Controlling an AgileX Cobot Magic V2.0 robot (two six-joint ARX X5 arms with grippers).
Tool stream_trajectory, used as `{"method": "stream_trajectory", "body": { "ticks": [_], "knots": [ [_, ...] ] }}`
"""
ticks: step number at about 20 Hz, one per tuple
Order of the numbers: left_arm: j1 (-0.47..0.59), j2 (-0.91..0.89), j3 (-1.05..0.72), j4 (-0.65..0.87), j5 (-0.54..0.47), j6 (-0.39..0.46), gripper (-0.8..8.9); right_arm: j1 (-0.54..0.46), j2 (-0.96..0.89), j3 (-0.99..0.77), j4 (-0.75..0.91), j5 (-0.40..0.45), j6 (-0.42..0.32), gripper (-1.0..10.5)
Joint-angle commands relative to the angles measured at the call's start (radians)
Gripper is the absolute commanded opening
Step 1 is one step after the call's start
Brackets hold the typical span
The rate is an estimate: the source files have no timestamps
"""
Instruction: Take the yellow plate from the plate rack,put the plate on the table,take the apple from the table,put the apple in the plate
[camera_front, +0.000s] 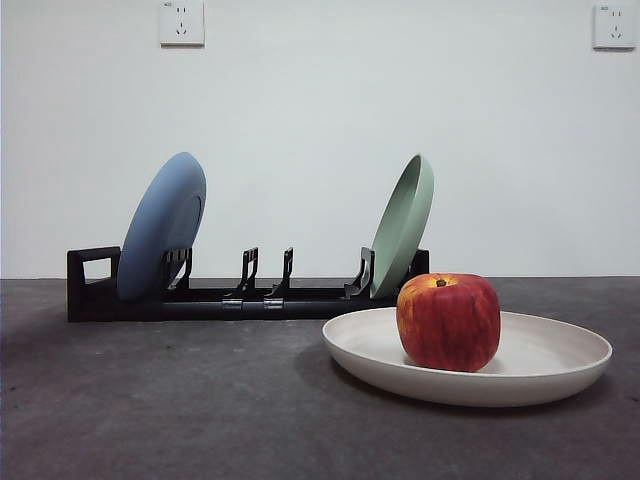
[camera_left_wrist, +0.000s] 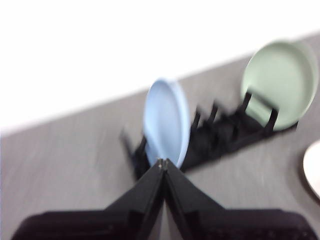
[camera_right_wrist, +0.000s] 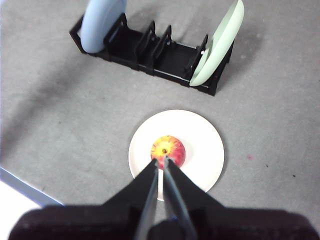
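Sitting upright in my yellow plate (camera_front: 540, 375) is the apple (camera_front: 448, 322); right gripper (camera_right_wrist: 161, 162) hovering above, jaws pressed together.

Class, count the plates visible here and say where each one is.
3: the blue plate and pale green plate stand at opposite ends of the plate rack; the yellow plate lies on the table.

Open dark grey table (camera_front: 150, 400) lies before the long black pronged plate rack (camera_front: 250, 297); its two middle slots stand free between the upright blue plate (camera_front: 160, 225) and pale green plate (camera_front: 405, 225).
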Motion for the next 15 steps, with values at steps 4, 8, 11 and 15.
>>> {"method": "stream_trajectory", "body": {
  "ticks": [4, 8, 11, 15],
  "knots": [
    [0.003, -0.286, -0.486, 0.315, -0.004, -0.01, -0.04, 0.002, 0.055, -0.001, -0.019, 0.006, -0.006, 0.2],
    [0.003, -0.404, -0.661, 0.337, -0.012, -0.144, -0.04, 0.002, 0.091, -0.001, -0.019, 0.006, -0.006, 0.2],
    [-0.003, -0.463, -0.698, 0.266, -0.112, -0.149, -0.03, 0.002, 0.109, -0.001, -0.019, 0.006, -0.006, 0.2],
    [-0.026, -0.499, -0.698, 0.222, -0.335, -0.17, -0.03, 0.002, 0.12, -0.001, -0.017, 0.011, -0.006, 0.2]
  ]
}}
